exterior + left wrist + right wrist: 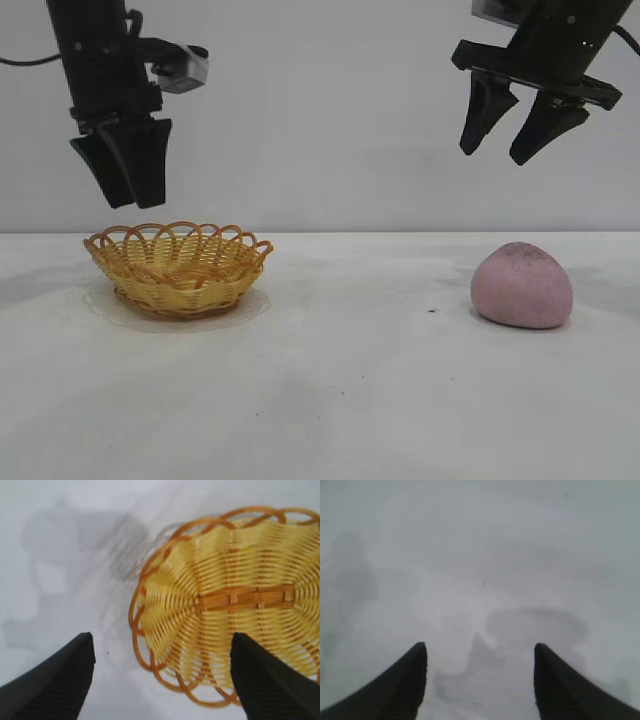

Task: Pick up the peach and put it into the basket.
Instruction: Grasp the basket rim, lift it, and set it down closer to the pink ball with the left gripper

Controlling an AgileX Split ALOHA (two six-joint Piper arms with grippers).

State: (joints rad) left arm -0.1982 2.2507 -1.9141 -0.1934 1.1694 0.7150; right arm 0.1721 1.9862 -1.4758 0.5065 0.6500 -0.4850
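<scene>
The dull pink peach (522,286) lies on the white table at the right. The yellow-orange wicker basket (178,268) stands on the table at the left and holds nothing; its weave also shows in the left wrist view (235,605). My right gripper (494,156) hangs open and empty high above the peach, slightly to its left; in the right wrist view it (480,647) shows only bare table, no peach. My left gripper (135,205) hangs open and empty above the basket's left rim; in the left wrist view it (162,637) straddles that rim.
The white table (330,400) runs across the whole view against a plain pale wall. A tiny dark speck (432,310) lies on the table left of the peach. Between basket and peach there is only bare tabletop.
</scene>
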